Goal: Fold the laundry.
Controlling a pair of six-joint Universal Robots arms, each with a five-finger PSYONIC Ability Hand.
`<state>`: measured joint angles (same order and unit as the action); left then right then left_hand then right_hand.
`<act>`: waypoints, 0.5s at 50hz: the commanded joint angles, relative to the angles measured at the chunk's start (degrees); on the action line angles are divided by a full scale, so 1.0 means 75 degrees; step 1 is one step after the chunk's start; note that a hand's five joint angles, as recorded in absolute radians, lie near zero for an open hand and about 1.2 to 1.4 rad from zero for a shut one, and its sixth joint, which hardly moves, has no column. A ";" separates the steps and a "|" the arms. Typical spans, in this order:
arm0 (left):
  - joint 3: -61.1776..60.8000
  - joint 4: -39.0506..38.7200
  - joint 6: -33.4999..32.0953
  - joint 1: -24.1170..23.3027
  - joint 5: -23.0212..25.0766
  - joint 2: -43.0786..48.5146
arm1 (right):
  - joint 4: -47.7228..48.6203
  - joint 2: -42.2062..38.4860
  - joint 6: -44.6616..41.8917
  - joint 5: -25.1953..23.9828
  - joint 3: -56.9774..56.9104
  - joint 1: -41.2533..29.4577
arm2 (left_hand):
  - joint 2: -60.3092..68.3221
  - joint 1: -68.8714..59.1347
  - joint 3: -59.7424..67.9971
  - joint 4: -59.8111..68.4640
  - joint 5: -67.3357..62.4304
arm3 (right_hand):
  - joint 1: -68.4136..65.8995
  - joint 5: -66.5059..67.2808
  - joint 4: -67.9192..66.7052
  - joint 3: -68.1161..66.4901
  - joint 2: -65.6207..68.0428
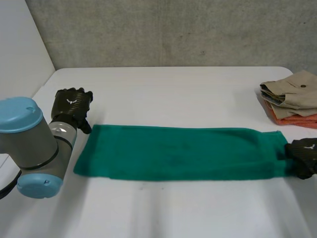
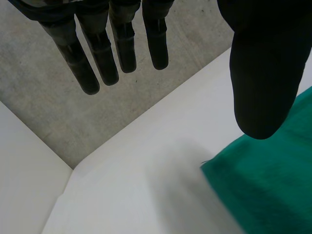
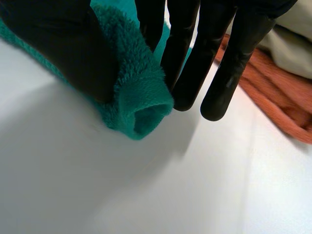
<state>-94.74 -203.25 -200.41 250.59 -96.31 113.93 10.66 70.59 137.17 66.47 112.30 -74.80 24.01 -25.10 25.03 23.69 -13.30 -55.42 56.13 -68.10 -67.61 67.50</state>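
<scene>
- The green towel [image 1: 178,153] lies flat on the white counter [image 1: 173,89] as a long strip that looks doubled over, stretched between the two hands.
- The right hand [image 3: 63,44] pinches the towel's right end between thumb and fingers, and the plush edge is rolled into a small tube at the grip.
- The left hand [image 2: 265,73] hangs just beyond the towel's far left corner, with its fingers straight, its thumb apart, and nothing in it.
- One risk, as I judge it, is that with only one end held, a lift or pull would drag the whole strip rightward and skew its layers. The rolled edge could also slip out of a shallow pinch.
- Another risk is that the left hand closes short of the corner and catches only the top layer, or bare counter.
- Just past the towel's right end, a folded beige garment [image 1: 292,89] sits on an orange cloth [image 1: 297,120]. A wide swing could knock that stack.
- The towel is thick, fuzzy fleece, soft and limp, and the counter is smooth and looks slick.
</scene>
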 commanded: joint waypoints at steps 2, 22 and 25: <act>-0.0107 -0.0005 0.0014 0.0010 -0.0002 -0.0190 | 0.0172 0.0795 -0.0183 0.0219 -0.0090 0.0914 | 0.0112 0.0033 -0.0024 0.0155 -0.0207 | -0.3277 0.1850 -0.1587 -0.1652 0.1667; -0.0130 0.0007 0.0038 0.0056 -0.0014 -0.0541 | 0.1235 0.2202 -0.1261 0.0172 -0.0875 -0.2724 | 0.0112 0.0033 -0.0024 0.0155 -0.0207 | -0.3277 0.1850 -0.1587 -0.1652 0.1667; -0.0130 0.0007 0.0026 0.0068 -0.0014 -0.0600 | 0.1705 0.2084 -0.1344 0.0090 -0.1109 -0.3815 | 0.0112 0.0033 -0.0024 0.0154 -0.0207 | -0.3277 0.1850 -0.1587 -0.1652 0.1667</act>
<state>-95.65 -203.20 -200.18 250.93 -96.41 110.30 16.59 86.14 126.77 68.07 106.36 -87.70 24.01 -25.10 25.02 23.47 -13.29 -56.44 56.79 -68.14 -67.76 67.50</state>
